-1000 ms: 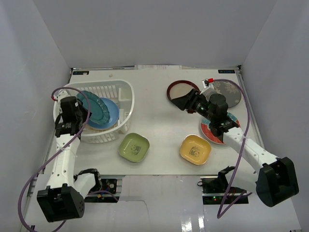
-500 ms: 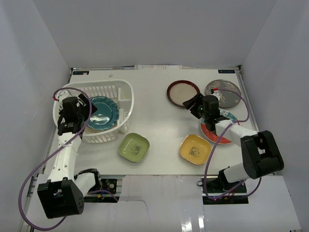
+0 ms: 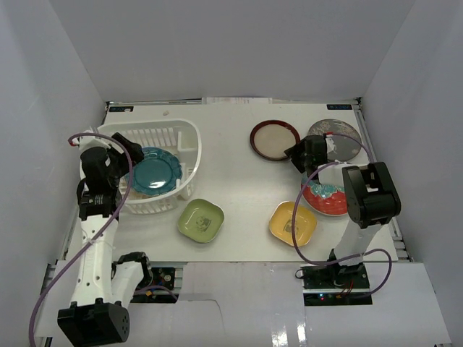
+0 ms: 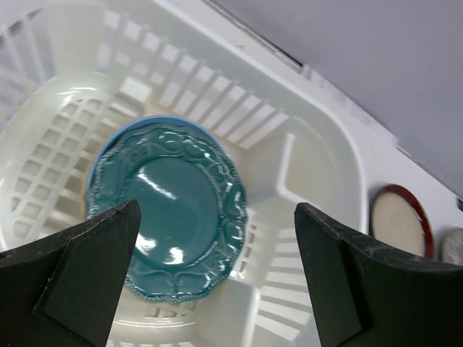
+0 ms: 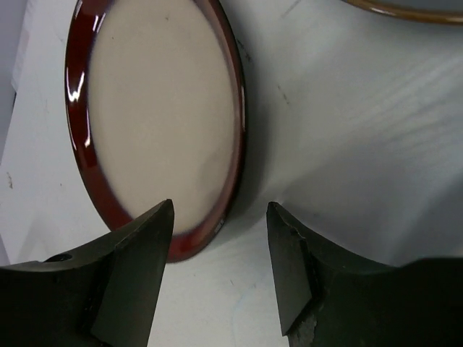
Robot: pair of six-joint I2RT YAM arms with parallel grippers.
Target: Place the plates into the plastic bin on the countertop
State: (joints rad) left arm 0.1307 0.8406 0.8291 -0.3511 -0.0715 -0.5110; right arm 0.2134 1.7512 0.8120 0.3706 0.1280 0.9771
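Left gripper (image 4: 217,217) spread above teal plate (image 4: 170,210) in bin (image 4: 304,166), right gripper (image 5: 221,210) parted, seemingly straddling red-rimmed plate (image 5: 152,108)

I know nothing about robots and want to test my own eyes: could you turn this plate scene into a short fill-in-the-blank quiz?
1. The teal plate lies ____ the plastic bin.
2. The left fingers above that plate stand ____, holding nothing.
3. The dark-red-rimmed plate lies ____ the bin, flat on the countertop.

Missing words: inside; open; outside.
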